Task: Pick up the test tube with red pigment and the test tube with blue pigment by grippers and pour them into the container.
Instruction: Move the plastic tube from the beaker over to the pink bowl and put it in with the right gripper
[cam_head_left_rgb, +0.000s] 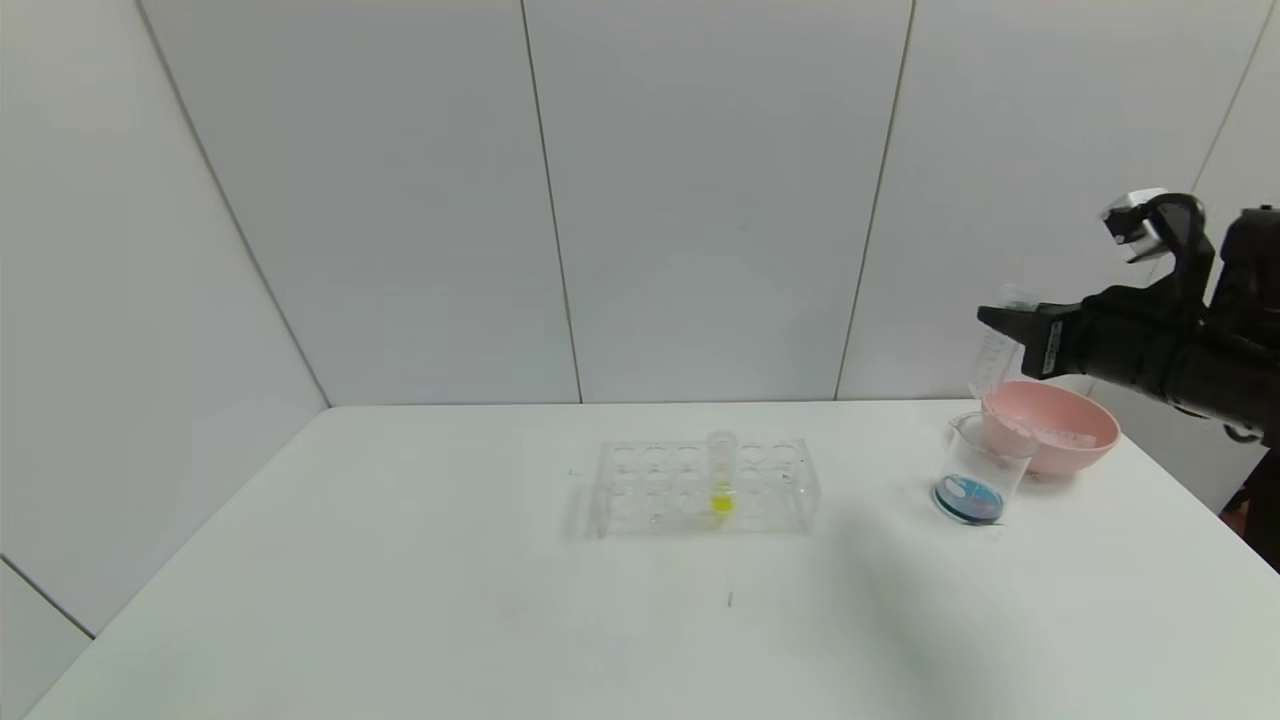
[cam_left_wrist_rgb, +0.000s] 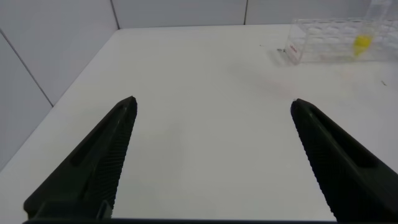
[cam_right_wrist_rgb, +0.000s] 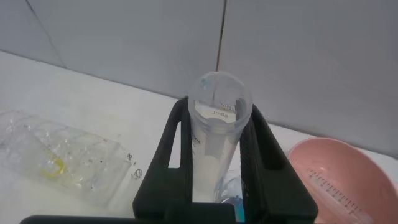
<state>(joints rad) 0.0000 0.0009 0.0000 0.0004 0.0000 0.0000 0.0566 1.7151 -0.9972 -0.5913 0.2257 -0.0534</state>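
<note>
My right gripper (cam_head_left_rgb: 1005, 322) is shut on a clear test tube (cam_head_left_rgb: 996, 360), held tilted above the container and the pink bowl. In the right wrist view the tube (cam_right_wrist_rgb: 217, 124) sits between the two fingers of the gripper (cam_right_wrist_rgb: 217, 111) and looks empty. No red or blue liquid shows in it, so I cannot tell which tube it is. The container (cam_head_left_rgb: 965, 455), a clear beaker, stands on the table below with dark blue liquid in its bottom. My left gripper (cam_left_wrist_rgb: 214, 102) is open and empty over bare table, out of the head view.
A pink bowl (cam_head_left_rgb: 1075, 440) stands right behind the beaker, with what looks like another clear tube lying in it; it also shows in the right wrist view (cam_right_wrist_rgb: 348, 180). A clear tube rack (cam_head_left_rgb: 660, 490) at mid-table holds a tube with yellow liquid (cam_head_left_rgb: 721, 480).
</note>
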